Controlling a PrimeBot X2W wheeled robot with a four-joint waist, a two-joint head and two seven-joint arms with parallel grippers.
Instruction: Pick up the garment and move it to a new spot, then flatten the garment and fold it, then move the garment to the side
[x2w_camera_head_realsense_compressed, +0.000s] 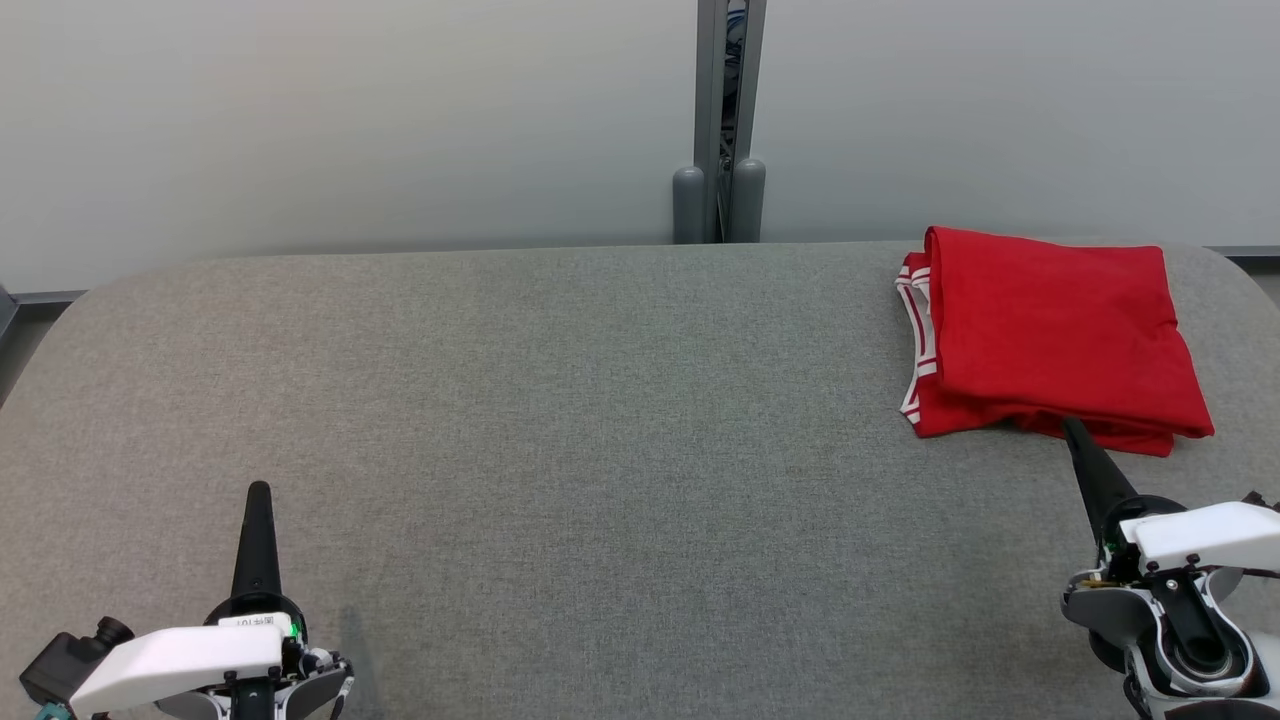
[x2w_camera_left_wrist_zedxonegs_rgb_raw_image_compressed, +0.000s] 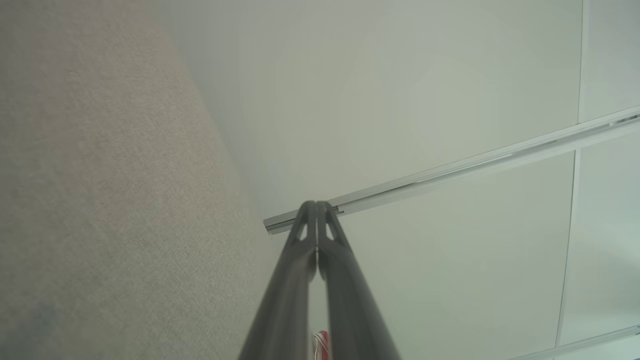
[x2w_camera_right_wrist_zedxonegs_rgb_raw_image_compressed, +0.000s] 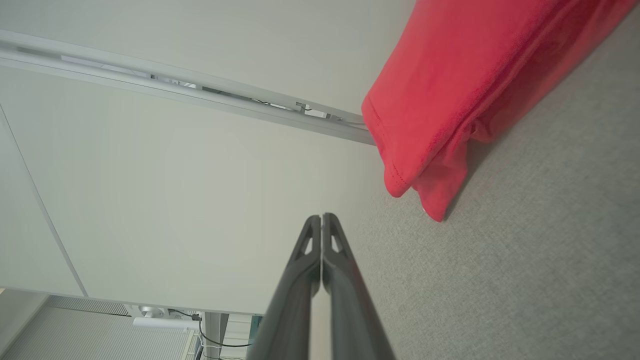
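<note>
Right gripper — pressed together — is just beside the folded garment; my left gripper, likewise pressed together, is well apart.

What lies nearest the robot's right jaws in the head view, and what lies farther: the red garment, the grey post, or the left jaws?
1. Red garment, just ahead of the tips, far right.
2. Grey post, behind the table's middle.
3. Left jaws, shut, near left.
</note>
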